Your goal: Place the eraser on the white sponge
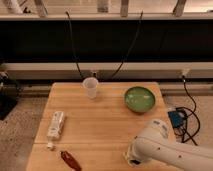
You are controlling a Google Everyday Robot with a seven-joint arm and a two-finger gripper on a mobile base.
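White arm (165, 147) is seen low at the table's (110, 125) near right edge, the gripper (133, 159) held above the wood. A reddish object (71, 160) lies near left, then a packet (55, 125). Farther sit a cup (90, 88) and bowl (139, 99).

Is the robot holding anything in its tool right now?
It cannot be told. The tool is above the near right part of the table, mostly hidden behind the white arm, so nothing shows what, if anything, it holds.
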